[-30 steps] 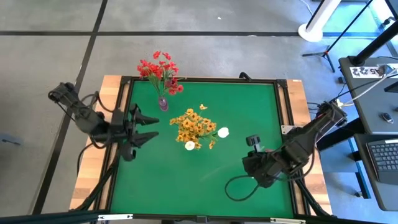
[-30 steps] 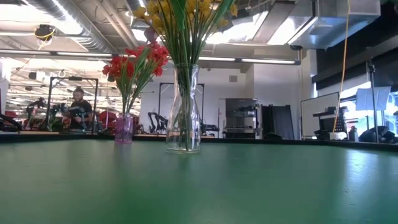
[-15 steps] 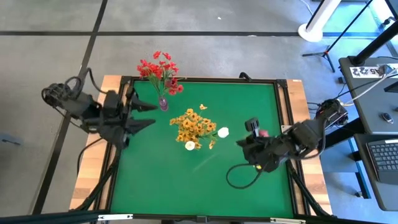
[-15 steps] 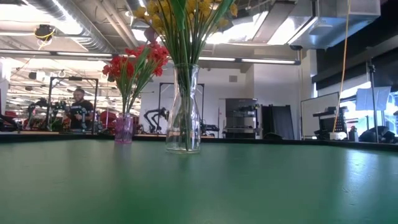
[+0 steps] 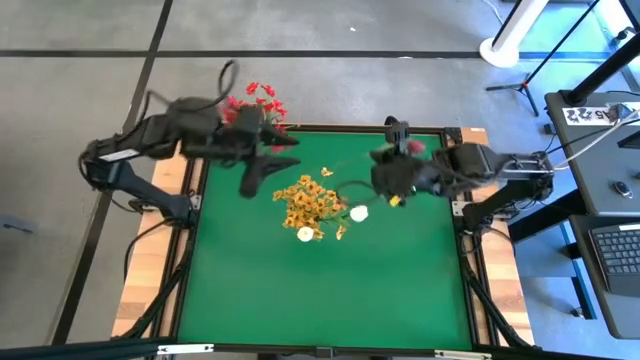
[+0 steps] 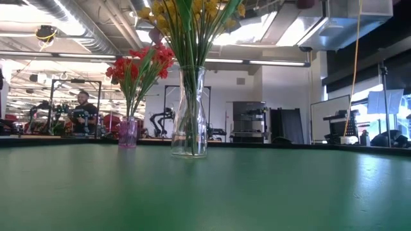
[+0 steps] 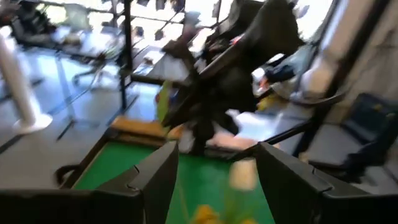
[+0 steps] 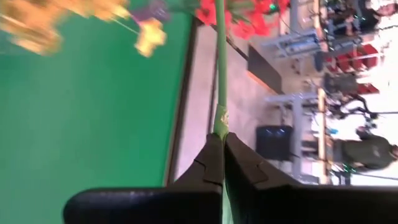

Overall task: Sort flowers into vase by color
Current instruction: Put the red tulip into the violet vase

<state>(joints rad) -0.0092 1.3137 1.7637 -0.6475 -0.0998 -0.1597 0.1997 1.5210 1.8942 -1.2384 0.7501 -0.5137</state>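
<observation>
A small purple vase (image 6: 128, 133) holds red flowers (image 5: 255, 108) at the table's far left. A clear glass vase (image 6: 189, 122) near the middle holds yellow-orange flowers (image 5: 312, 200) and white tulip buds (image 5: 358, 212). My left gripper (image 5: 285, 158) hovers open above the table, right by the red flowers. My right gripper (image 5: 382, 180) is raised over the far right part, beside the yellow flowers, shut on a thin green stem (image 5: 345, 165). A dark pink bud (image 5: 410, 147) shows just behind that gripper. My right gripper pinches the green stem (image 8: 219, 121) between its two fingers. The fingers lie along the stem, coming slanted down from the table's right. The stem is lifted clear and runs out past the fingertips toward the yellow and red flowers. The dark pink bud sits on the wrist side.
The green mat (image 5: 330, 290) is bordered by a dark frame and wooden side strips (image 5: 140, 290). Its near half is bare mat. A person (image 6: 82, 106) stands in the room beyond the far edge.
Both arms have risen and swung toward the far edge. My left gripper has gone from the left edge to the red flowers, still open. My right gripper has gone from the near right part toward the vases and turned, carrying the stem through the air.
</observation>
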